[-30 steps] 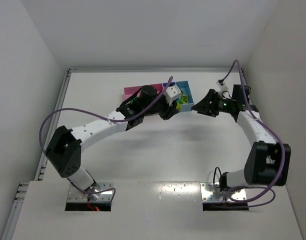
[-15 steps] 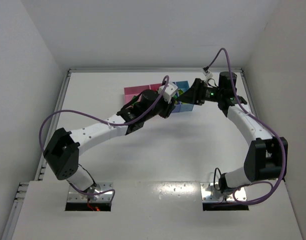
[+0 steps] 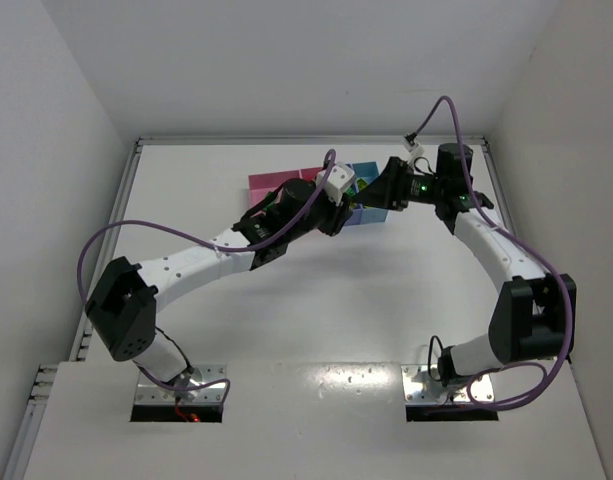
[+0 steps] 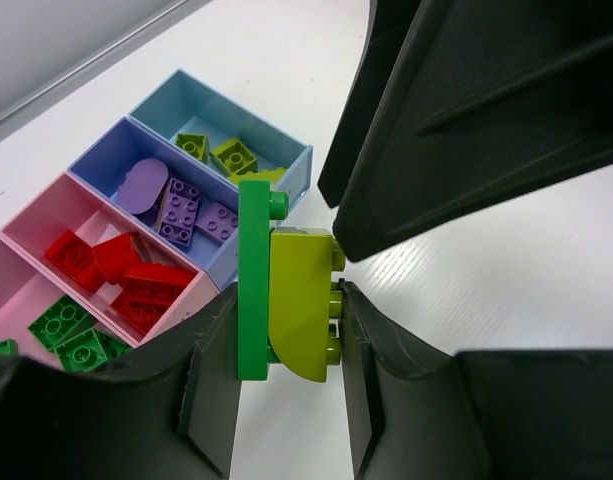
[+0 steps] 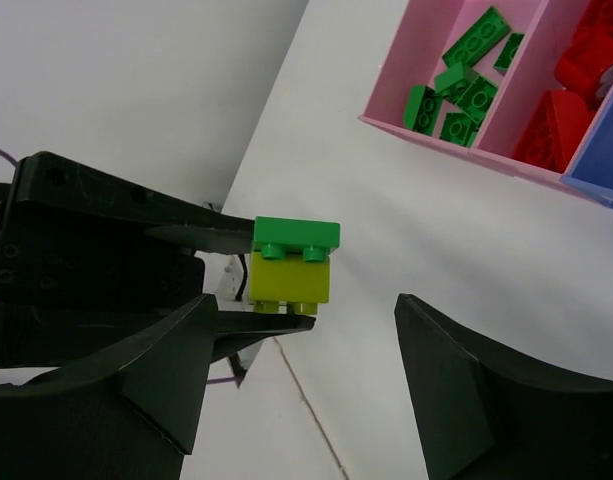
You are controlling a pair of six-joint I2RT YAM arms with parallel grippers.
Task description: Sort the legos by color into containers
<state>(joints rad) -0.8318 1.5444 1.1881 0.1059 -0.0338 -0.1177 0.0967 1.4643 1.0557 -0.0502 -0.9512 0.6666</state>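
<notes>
My left gripper (image 4: 286,335) is shut on a two-piece lego stack (image 4: 298,300): a green plate (image 4: 253,290) joined to a yellow-green block (image 4: 304,305), held in the air beside the containers. My right gripper (image 5: 306,340) is open, its black fingers (image 5: 466,390) close in front of the stack (image 5: 291,262), one on each side, not touching it. In the top view the two grippers meet over the bins (image 3: 358,197). The light blue bin (image 4: 286,152) holds yellow-green legos, the blue-violet bin (image 4: 94,160) purple ones, the narrow pink bin (image 4: 36,215) red ones, the wide pink bin (image 5: 436,150) green ones.
The row of bins (image 3: 276,184) sits at the back middle of the white table. White walls close in the back and both sides. Purple cables loop off both arms.
My right arm has swung left from the right side, bringing its open gripper up to the stack held by my left gripper. My left gripper has shifted slightly towards the back.
</notes>
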